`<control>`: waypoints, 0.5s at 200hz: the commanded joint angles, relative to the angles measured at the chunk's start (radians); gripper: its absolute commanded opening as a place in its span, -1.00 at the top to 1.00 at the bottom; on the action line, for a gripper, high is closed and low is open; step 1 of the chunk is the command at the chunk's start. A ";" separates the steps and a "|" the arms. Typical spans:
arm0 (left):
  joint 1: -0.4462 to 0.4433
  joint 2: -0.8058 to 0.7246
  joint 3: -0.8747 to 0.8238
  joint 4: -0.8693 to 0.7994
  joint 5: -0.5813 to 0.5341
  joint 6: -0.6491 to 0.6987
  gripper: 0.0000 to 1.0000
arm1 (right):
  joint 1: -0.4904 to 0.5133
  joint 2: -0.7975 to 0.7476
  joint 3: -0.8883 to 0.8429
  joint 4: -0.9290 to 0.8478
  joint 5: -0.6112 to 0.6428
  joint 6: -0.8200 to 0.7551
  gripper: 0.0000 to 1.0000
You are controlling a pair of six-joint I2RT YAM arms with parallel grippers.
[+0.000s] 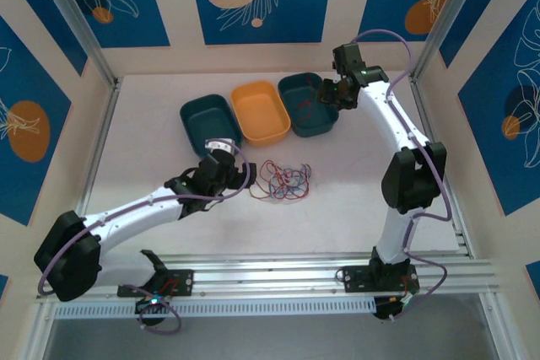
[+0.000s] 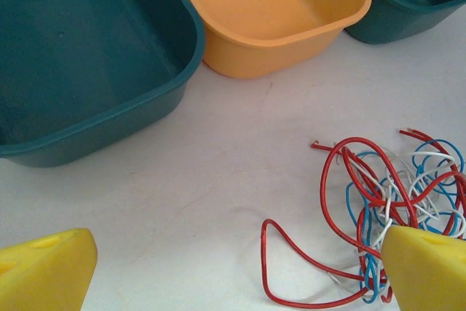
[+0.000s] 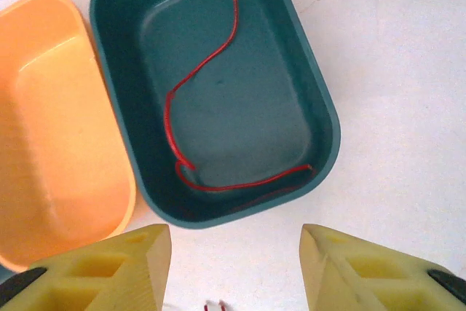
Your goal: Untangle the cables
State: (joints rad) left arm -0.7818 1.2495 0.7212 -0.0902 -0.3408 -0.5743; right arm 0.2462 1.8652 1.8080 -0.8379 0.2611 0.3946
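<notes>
1. Three trays stand in a row at the back of the bench point(image 1: 152, 174): a left teal tray point(image 2: 73, 56), an orange tray point(image 2: 277, 5) and a right teal tray point(image 3: 331, 129).
2. The tangle point(image 1: 283, 180) of thin red, blue and white wires lies on the bench in front of the trays, near the middle.
3. One red wire point(image 3: 175, 114) lies alone, curled in the right teal tray, well apart from the tangle.
4. The right hand point(image 3: 233, 267) hovers above that tray, fingers apart, nothing between them.
5. The left hand point(image 2: 237, 274) hovers just beside the tangle, fingers spread wide and empty. We cannot tell whether one fingertip touches the wires.
6. We judge that one wire is sorted, the rest are knotted, and handling the red wire in the right teal tray is the step in hand.
7. The next move calls for closing the right hand on the red wire in the right teal tray.
</notes>
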 commanded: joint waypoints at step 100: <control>-0.002 0.018 0.037 0.004 0.025 0.001 -1.00 | 0.062 0.185 0.128 -0.044 -0.075 -0.012 0.12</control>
State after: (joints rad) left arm -0.7818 1.2572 0.7296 -0.0872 -0.3222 -0.5743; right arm 0.3149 1.9690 1.8545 -0.8478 0.1867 0.3935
